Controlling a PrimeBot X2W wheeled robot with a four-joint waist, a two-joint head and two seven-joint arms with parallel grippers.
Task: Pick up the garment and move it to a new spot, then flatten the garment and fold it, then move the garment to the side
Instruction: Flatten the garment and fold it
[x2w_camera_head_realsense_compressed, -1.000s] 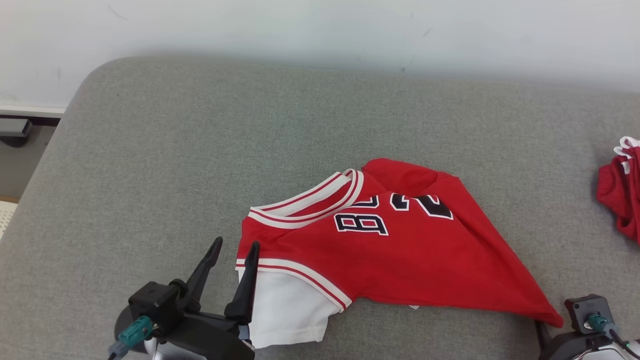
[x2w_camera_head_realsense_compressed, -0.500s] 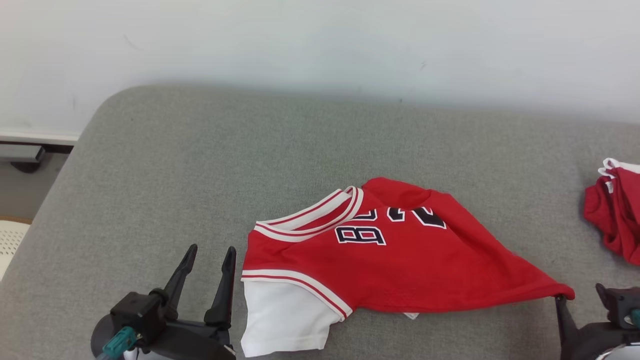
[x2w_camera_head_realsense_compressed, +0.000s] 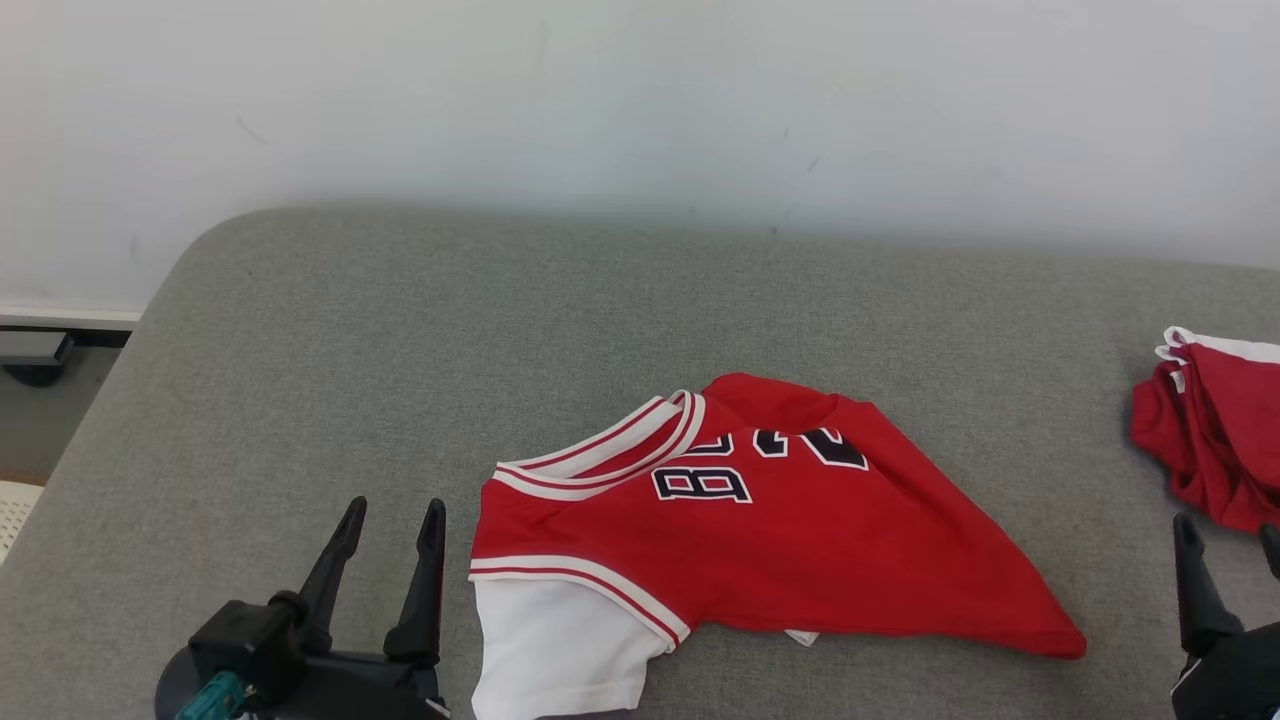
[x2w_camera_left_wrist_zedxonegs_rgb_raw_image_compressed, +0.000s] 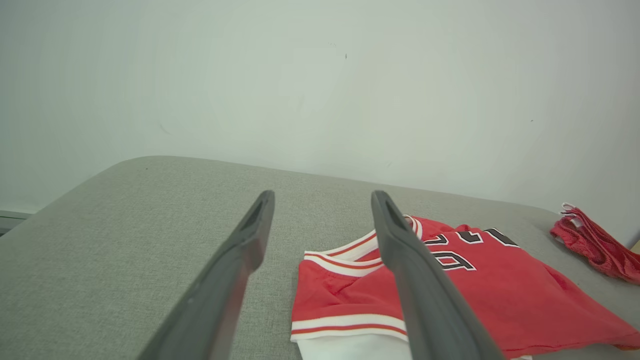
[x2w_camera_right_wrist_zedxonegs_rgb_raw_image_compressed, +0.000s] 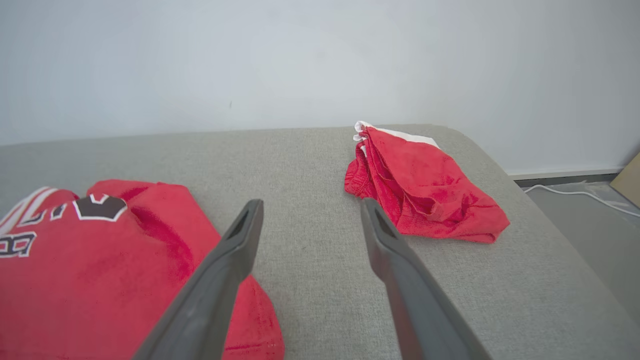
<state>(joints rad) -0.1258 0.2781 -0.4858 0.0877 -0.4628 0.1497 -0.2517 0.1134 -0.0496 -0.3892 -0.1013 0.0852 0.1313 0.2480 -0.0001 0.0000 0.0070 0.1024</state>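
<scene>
Lying untouched, the garment (x2w_camera_head_realsense_compressed: 800, 545) sits just beside the left hand (x2w_camera_head_realsense_compressed: 395, 504).

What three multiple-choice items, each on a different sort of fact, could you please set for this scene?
1. Where does the crumpled red garment lie relative to the jersey?
A. To the robot's right, apart from it.
B. On top of it.
C. To the robot's left.
2. What colour is the jersey's sleeve?
A. Black.
B. White.
C. Grey.
3. How do the fingers of the left gripper stand?
A. Shut on the jersey.
B. Shut on nothing.
C. Open, holding nothing.
Answers: 1 A, bare grey cushion separates them; 2 B, plain white cloth shows below the striped trim; 3 C, the fingers stand apart beside the jersey.
</scene>
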